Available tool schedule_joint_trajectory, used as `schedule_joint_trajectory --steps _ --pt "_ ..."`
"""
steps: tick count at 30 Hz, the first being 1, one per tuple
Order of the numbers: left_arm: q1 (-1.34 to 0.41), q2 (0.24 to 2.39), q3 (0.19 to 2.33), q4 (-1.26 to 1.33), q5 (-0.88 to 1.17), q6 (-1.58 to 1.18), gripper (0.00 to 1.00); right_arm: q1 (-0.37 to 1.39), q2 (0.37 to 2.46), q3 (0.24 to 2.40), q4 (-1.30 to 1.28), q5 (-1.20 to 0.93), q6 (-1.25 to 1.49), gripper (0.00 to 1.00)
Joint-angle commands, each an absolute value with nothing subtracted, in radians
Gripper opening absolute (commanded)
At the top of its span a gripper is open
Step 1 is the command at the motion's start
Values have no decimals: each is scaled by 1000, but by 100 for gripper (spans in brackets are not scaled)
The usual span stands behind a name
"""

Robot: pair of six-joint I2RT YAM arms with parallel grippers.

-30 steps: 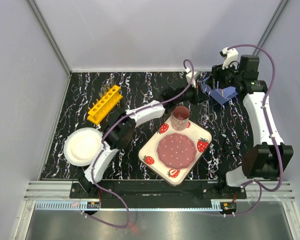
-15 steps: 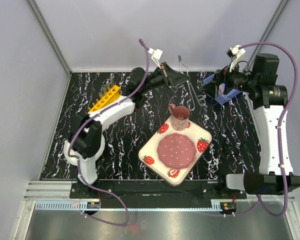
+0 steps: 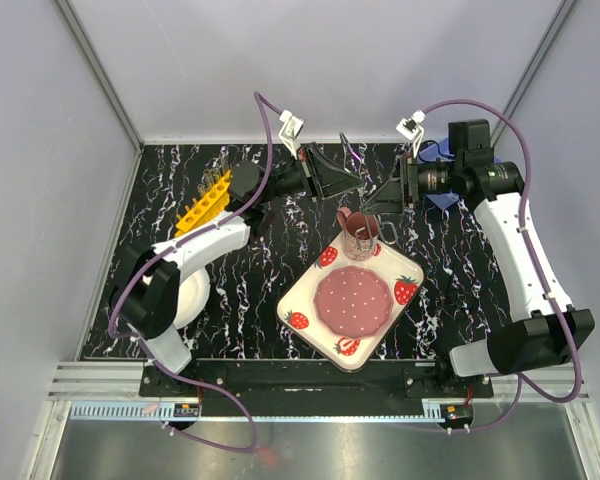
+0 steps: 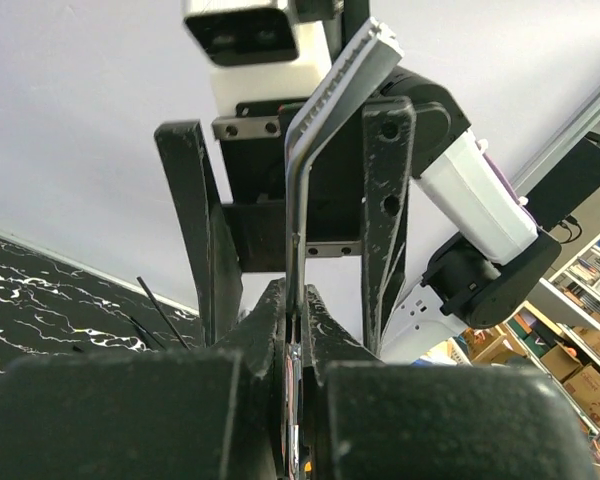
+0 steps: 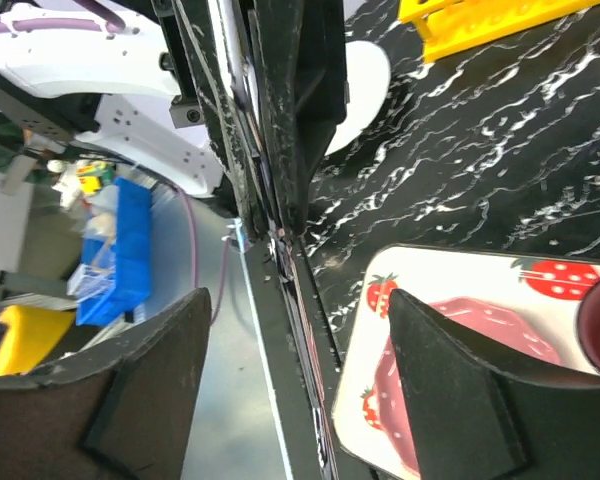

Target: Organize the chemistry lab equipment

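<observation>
My left gripper (image 3: 346, 182) (image 4: 295, 300) is shut on the small metal tongs (image 4: 298, 190), held in the air above the back of the table; the serrated metal tip points towards the right arm. My right gripper (image 3: 382, 198) (image 5: 300, 300) is open, with one finger (image 4: 188, 220) on each side of the tongs' tip and not closed on it. In the right wrist view the left gripper and the thin metal edge (image 5: 280, 150) sit between my open fingers. The yellow rack (image 3: 206, 205) (image 5: 490, 20) stands at the back left with thin tubes (image 3: 218, 178) in it. The wooden clamp and stick are out of view.
A pink mug (image 3: 360, 232) stands on the far corner of the strawberry-print tray (image 3: 320, 262) (image 5: 420, 270), just below both grippers. A round white plate (image 3: 192, 292) (image 5: 365, 90) lies at the left, partly under the left arm. A blue holder (image 3: 443, 199) sits behind the right gripper.
The left gripper has carried the tongs up and to the left. The right gripper has left the blue holder and come left, so its open fingers now straddle the tongs' tip.
</observation>
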State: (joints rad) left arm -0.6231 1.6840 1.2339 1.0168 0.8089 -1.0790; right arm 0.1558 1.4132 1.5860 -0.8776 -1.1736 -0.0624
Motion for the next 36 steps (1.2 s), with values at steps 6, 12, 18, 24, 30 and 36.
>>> schedule_joint_trajectory --steps 6,12,18,24,30,36 --pt "-621 1649 1235 1140 792 -1108 0 193 1374 1462 -738 -1266 72 32" --pt "-620 1635 1206 1135 749 -1106 15 195 1367 1460 -689 -1296 110 6" --pt "-578 1543 1152 994 675 -1060 63 172 1335 1451 -678 -1249 104 2" --pt "-422 1326 1053 628 611 -892 99 -24 1327 1448 -686 -1123 80 2" --pt "-186 1120 980 156 606 -652 99 -159 1440 1483 -692 -784 28 2" --pt "83 936 914 -121 653 -482 99 -270 1676 1640 -693 -666 84 2"
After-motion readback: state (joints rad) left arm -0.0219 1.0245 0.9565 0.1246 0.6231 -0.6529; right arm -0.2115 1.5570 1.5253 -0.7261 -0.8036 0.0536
